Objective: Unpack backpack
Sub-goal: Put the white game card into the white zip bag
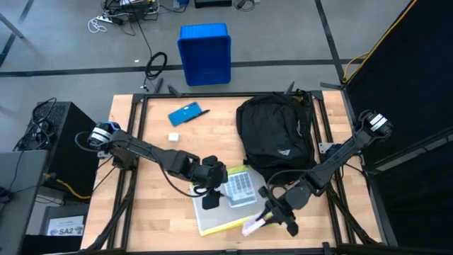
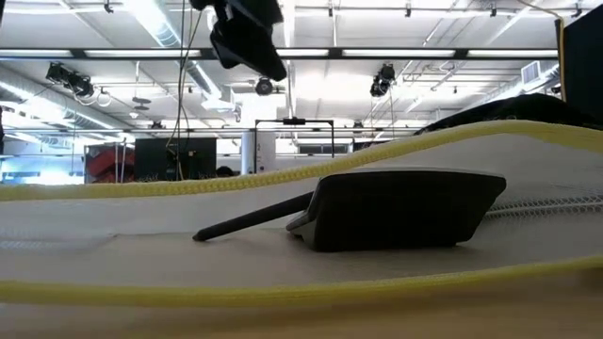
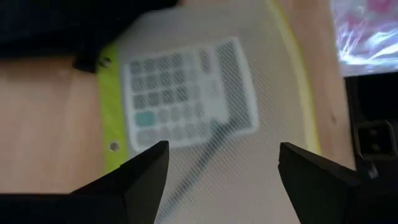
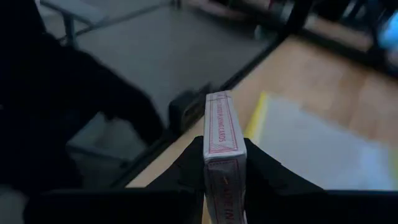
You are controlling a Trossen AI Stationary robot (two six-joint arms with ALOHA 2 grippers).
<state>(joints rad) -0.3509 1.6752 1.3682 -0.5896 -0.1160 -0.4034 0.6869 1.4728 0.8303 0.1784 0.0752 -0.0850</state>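
Note:
The black backpack (image 1: 274,133) lies flat on the table's far right half. Toward the near edge lies a white mesh pouch with yellow edging (image 1: 216,216). A calculator (image 3: 186,93) and a pen (image 3: 196,165) show through its mesh. My left gripper (image 3: 224,152) hovers open above the pouch (image 1: 211,197), with nothing between its fingers. My right gripper (image 1: 267,216) is at the pouch's near right corner, shut on a white and red box of playing cards (image 4: 221,140). My right gripper pinches the card box between its two fingers, one on each broad face near one end (image 4: 219,163). The box stands on edge, a narrow side (image 4: 220,130) facing the wrist camera, and reaches out past the fingertips. It is lifted clear, above the table's near part.
A blue flat object (image 1: 184,113) with a dark pen (image 1: 201,112) beside it and a small white block (image 1: 173,137) lie on the far left half. A blue plastic bin (image 1: 205,53) stands on the floor beyond the far edge. Bare wood lies at the near left.

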